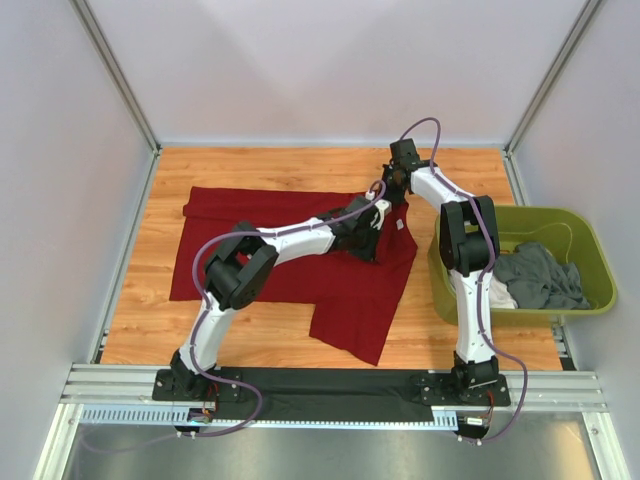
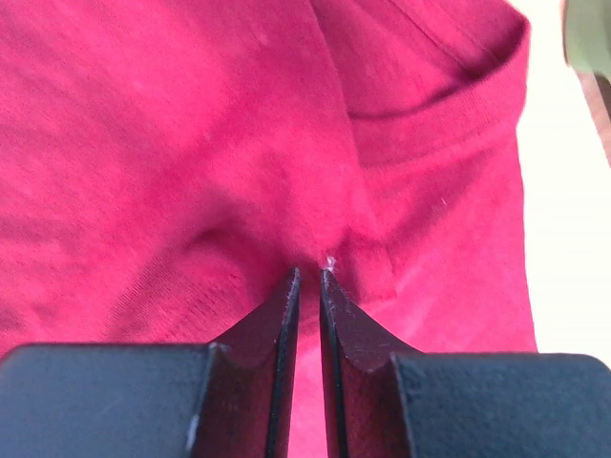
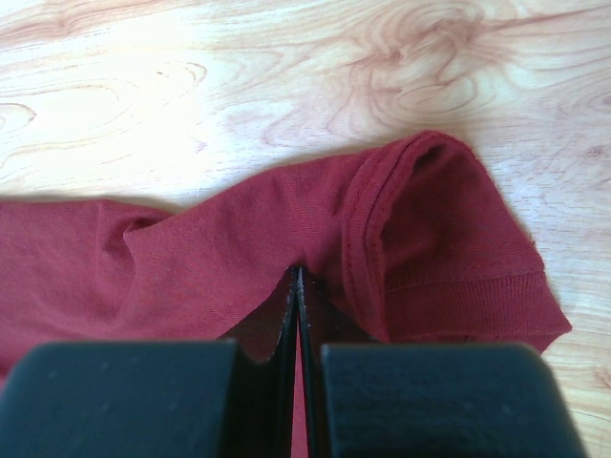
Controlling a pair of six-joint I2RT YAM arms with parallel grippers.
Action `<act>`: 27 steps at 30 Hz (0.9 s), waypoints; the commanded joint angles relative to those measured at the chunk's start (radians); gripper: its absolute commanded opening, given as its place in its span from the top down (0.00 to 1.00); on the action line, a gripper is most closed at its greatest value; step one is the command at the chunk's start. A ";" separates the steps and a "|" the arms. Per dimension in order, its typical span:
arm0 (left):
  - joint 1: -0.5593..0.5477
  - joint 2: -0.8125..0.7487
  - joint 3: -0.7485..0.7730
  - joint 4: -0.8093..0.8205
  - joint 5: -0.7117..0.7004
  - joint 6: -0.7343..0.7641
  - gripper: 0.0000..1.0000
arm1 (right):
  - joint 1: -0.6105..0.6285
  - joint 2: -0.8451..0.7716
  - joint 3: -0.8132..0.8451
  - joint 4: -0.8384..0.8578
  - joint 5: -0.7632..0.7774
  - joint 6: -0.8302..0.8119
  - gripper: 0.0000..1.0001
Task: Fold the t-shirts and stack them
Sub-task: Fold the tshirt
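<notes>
Pinching red t-shirt (image 1: pixel 350 300), left tool (image 2: pixel 310 277), right tool (image 3: pixel 298 274); tub (image 1: pixel 522 211) holding grey shirt (image 1: pixel 542 275), white shirt (image 1: pixel 503 296)

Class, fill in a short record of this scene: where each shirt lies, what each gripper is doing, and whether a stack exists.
red t-shirt: spread on the wooden table, rumpled on its right side
grey t-shirt: crumpled in the green tub
white t-shirt: also in the tub, mostly hidden
left gripper: pinching red cloth
right gripper: pinching red cloth beside a stitched hem
stack: none yet
</notes>
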 commanded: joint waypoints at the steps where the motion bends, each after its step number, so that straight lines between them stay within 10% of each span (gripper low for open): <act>1: -0.031 -0.061 -0.028 -0.006 0.062 -0.007 0.80 | -0.009 0.034 -0.007 -0.025 0.058 -0.030 1.00; 16: -0.030 -0.165 0.032 -0.056 0.109 0.004 0.66 | -0.011 -0.018 0.022 -0.046 0.044 -0.058 1.00; 21: 0.050 -0.392 -0.031 -0.087 0.039 -0.001 0.43 | -0.011 -0.147 0.051 -0.051 0.019 -0.104 0.97; 27: 0.242 -0.680 -0.193 -0.168 -0.038 -0.071 0.31 | -0.009 -0.297 0.109 -0.081 0.004 -0.132 0.61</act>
